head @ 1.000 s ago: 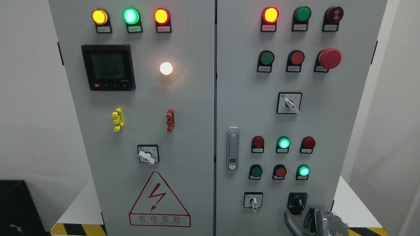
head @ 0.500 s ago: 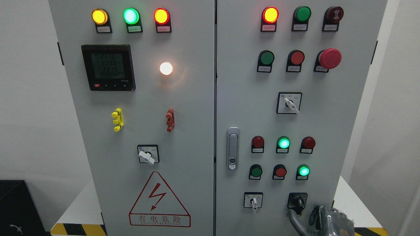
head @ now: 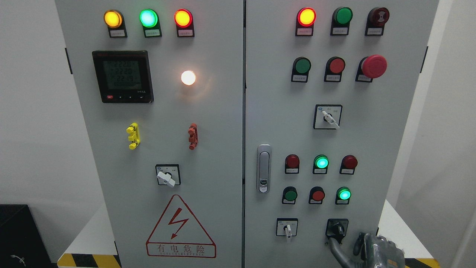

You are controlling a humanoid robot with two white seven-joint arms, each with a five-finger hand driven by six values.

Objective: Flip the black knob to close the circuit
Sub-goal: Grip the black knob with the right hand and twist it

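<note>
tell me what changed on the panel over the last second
The right hand shifted right and reached one finger up to just under the black knob; contact is unclear. The knob, the lamps and the other switches look unchanged.

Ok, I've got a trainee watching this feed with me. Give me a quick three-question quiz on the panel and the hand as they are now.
1. True or false: the right hand comes in at the lower right, with a finger reaching up to just under the black knob.
2. Which lamp in the row of three above the black knob is lit green: A left, B middle, C right?
3. Fill in: the red mushroom button sits on the ____ door of the cabinet.

Key: 1 true; 2 C, the lit green lamp; 3 right.
</note>
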